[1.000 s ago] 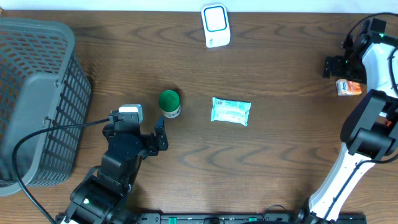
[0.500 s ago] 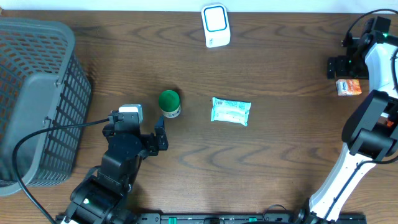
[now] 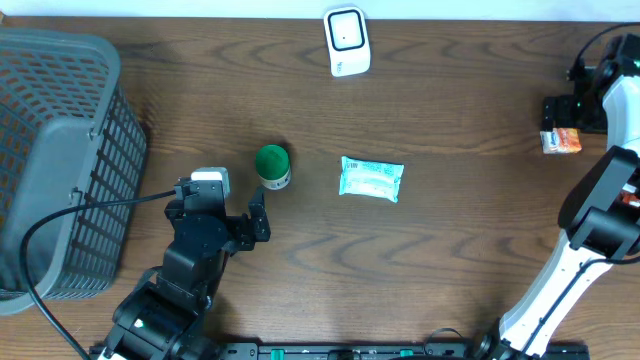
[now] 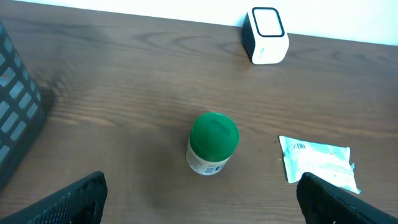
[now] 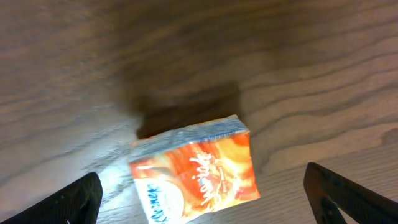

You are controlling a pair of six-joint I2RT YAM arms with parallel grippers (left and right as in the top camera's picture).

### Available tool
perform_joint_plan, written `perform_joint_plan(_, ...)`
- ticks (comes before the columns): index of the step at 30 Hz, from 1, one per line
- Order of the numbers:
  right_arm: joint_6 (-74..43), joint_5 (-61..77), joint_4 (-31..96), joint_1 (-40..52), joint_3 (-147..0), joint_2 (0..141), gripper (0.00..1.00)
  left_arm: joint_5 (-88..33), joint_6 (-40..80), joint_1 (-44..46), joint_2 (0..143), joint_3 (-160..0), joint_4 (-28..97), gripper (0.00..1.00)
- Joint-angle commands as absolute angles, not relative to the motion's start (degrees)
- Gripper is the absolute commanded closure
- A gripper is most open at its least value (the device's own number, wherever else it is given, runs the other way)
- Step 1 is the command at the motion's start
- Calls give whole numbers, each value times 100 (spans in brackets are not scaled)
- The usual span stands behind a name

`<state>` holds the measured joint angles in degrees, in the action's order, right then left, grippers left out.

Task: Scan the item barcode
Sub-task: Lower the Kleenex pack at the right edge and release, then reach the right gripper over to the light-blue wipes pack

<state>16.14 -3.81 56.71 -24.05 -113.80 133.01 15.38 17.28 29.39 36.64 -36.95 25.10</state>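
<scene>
Four items lie on the wooden table: a green-lidded jar (image 3: 272,165), a teal-and-white packet (image 3: 371,179), a small orange box (image 3: 561,141) and a red-orange item partly hidden by my right arm. The white scanner (image 3: 347,40) stands at the far edge. My left gripper (image 3: 222,204) is open near the front, apart from the jar. It faces the jar (image 4: 212,143), with the packet (image 4: 318,163) to the right and the scanner (image 4: 266,35) beyond. My right gripper (image 3: 568,106) hovers open at the far right over the orange box (image 5: 194,172), which sits between its spread fingers (image 5: 71,200) untouched.
A large grey mesh basket (image 3: 55,150) fills the left side of the table, its wall showing at the left wrist view's edge (image 4: 15,118). A black cable (image 3: 60,215) runs from the left arm across the basket's front. The right arm's white base (image 3: 560,270) stands at the right front.
My right gripper has moved right along the far right edge, closer over the orange box. The left arm and the items have not moved.
</scene>
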Motion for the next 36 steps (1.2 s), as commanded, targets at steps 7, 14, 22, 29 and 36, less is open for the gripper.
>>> perform_joint_plan(7, 1699, -12, 5699, -2421, -11439, 13762, 8, 1616, 1653, 2921, 3660, -3708, 2488, 2)
perform_joint_plan(14, 1623, -360, 5697, -2491, -11432, 13819, 10, 1616, 1653, 2921, 3660, -3708, 2488, 2)
perform_joint_plan(22, 937, -510, 5754, -2628, -11432, 13793, 43, 1616, 1653, 2921, 3660, -3708, 2488, 2)
perform_joint_plan(29, 810, -854, 6027, -2926, -11432, 13788, 49, 1616, 1653, 2921, 3660, -3708, 2488, 2)
perform_joint_plan(36, 659, -899, 6287, -3489, -11432, 13788, 50, 1616, 1653, 2921, 3660, -3708, 2488, 2)
